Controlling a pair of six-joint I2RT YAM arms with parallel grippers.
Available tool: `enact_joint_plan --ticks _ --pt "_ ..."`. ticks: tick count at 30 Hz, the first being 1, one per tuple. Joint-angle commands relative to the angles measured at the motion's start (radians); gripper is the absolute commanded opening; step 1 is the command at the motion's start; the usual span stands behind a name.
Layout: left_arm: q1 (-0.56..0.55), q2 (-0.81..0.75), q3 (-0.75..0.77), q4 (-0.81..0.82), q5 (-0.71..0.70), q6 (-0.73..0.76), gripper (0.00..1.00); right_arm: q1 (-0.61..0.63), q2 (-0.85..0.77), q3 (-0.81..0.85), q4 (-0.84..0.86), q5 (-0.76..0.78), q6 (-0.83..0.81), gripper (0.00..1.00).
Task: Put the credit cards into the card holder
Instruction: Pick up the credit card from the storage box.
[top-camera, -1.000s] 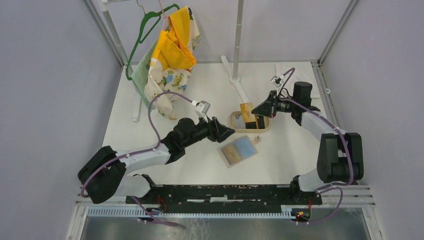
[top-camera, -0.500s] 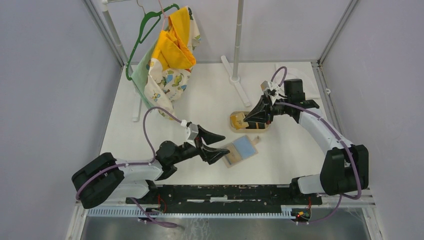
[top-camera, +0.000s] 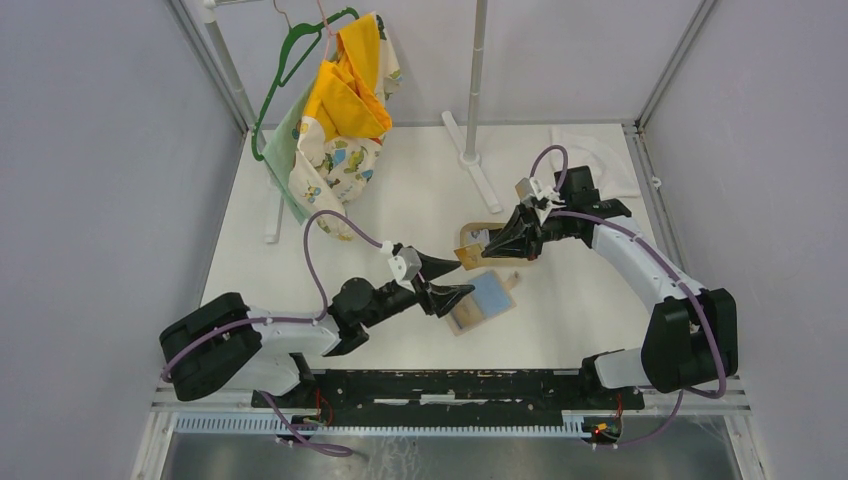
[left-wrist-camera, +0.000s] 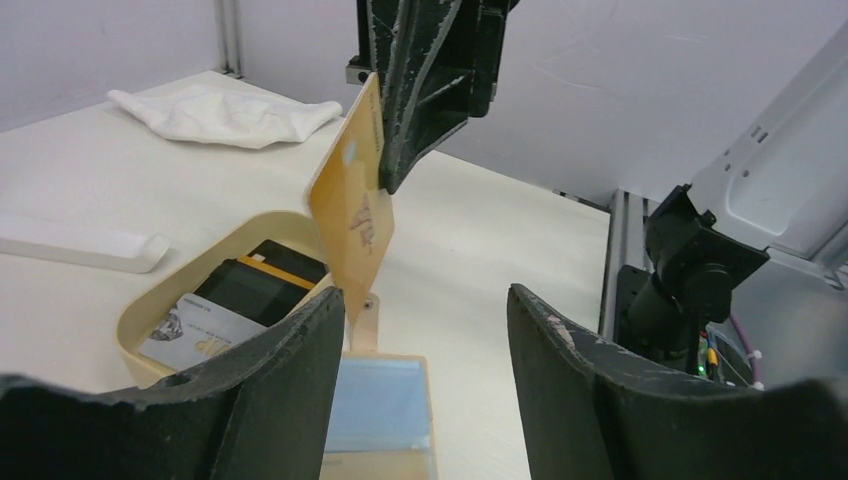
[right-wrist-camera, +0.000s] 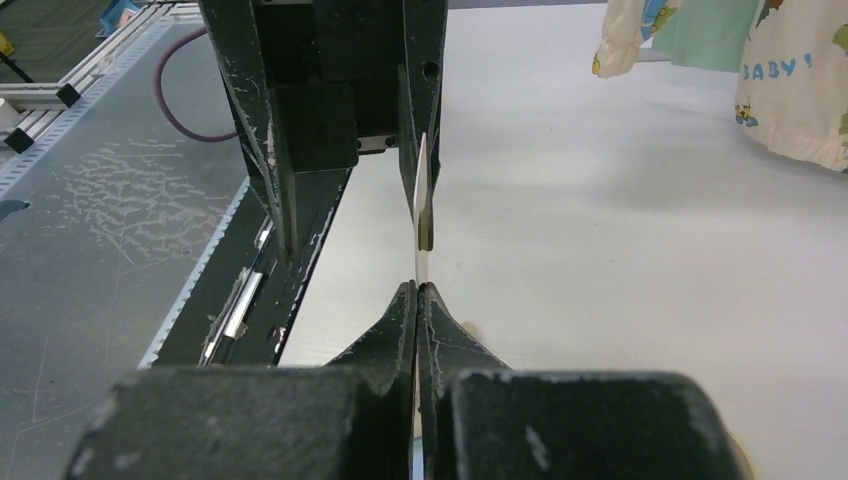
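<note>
Jaws, left: the left gripper (top-camera: 446, 279) is spread wide and holds nothing; its tips sit at the card holder's left edge, with one finger (top-camera: 436, 263) reaching up toward the raised card.
Change, left: a second ago this arm pointed at the tray; it has since swung nearer and is still moving beside the wallet.
Card holder: the card holder (top-camera: 482, 300) lies open and flat on the table (top-camera: 400, 200), blue lining up, with no card in it that I can see.
Jaws, right: the right gripper (top-camera: 489, 245) is pinched shut on a gold card (left-wrist-camera: 352, 205), which it grips by the top edge so that it hangs tilted.
Change, right: the card was down at the tray a second ago; it is now lifted clear and hangs between the tray and the wallet.
Meaning: I judge one card is on its way, either to a handover or straight to a slot, and it is not yet inserted.
Tray: the oval tray (left-wrist-camera: 215, 250) still holds a dark card (left-wrist-camera: 255, 290) and a pale card (left-wrist-camera: 200, 335), so more trips remain.
Far side: a white cloth (left-wrist-camera: 220, 105) lies well behind.
</note>
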Motion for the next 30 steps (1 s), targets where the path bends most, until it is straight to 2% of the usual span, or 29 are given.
enact_joint_plan --ticks 1,6,12,19,24,26,30 --pt "0.015 0.019 0.007 0.121 -0.059 0.048 0.66 0.012 -0.034 0.01 -0.009 -0.036 -0.033 0.0" --pt "0.046 0.087 0.046 0.147 0.085 0.008 0.55 0.032 -0.024 0.003 0.001 -0.036 -0.024 0.0" --pt "0.063 0.136 0.067 0.184 0.111 -0.028 0.47 0.041 -0.019 0.003 0.006 -0.035 -0.016 0.0" --pt "0.089 0.091 0.013 0.223 0.129 -0.062 0.52 0.04 -0.012 0.022 0.002 0.028 -0.009 0.0" --pt "0.1 0.07 -0.038 0.23 0.179 -0.065 0.53 0.031 0.003 0.039 -0.022 0.0 -0.004 0.0" --pt "0.112 0.074 -0.082 0.277 0.18 -0.065 0.56 0.028 -0.005 0.041 -0.026 0.008 -0.009 0.0" --pt "0.137 0.113 -0.131 0.412 0.178 -0.081 0.72 0.027 -0.007 0.041 -0.026 0.012 -0.006 0.0"
